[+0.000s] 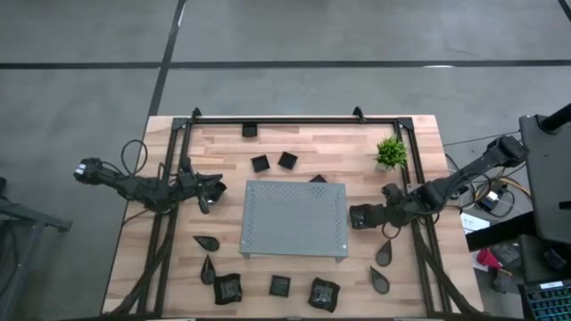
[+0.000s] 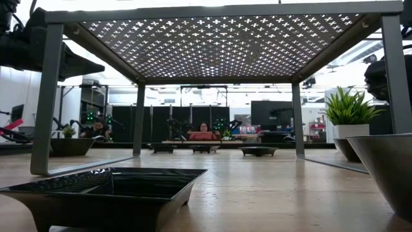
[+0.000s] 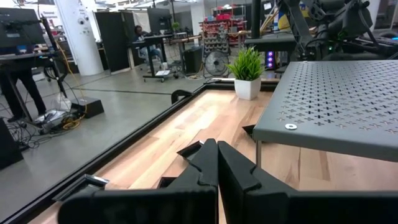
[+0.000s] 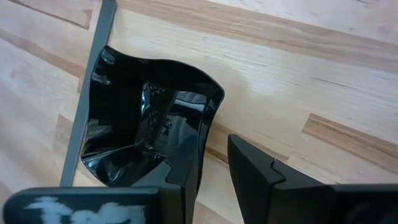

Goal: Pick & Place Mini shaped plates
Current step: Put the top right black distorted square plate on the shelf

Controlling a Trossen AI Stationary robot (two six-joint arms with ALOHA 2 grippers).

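Note:
Several small black mini plates lie on the wooden table around the grey perforated board (image 1: 294,218): squares (image 1: 260,163) beyond its far edge, teardrops (image 1: 205,242) and wavy ones (image 1: 323,294) near the front. One wavy-edged plate (image 4: 146,118) sits by the board's right edge. My right gripper (image 1: 361,217) is over it, nearly shut and closing, one finger over the plate's hollow and one outside its wall. My left gripper (image 3: 217,165) is shut and holds nothing, left of the board (image 3: 336,99). My right gripper comes at the wavy plate slanting down from the table's right side, its fingers astride the plate's right-hand wall (image 4: 208,124). Wood shows between the outer finger (image 4: 261,180) and the wall. Whether the inner finger touches the plate, I cannot tell.
A small potted plant (image 1: 391,153) stands at the far right, behind my right arm. The board stands on legs, with open space under it (image 2: 219,116). A black frame rail (image 1: 294,119) runs along the table's far edge. Two teardrop plates (image 1: 384,254) lie just near of my right gripper.

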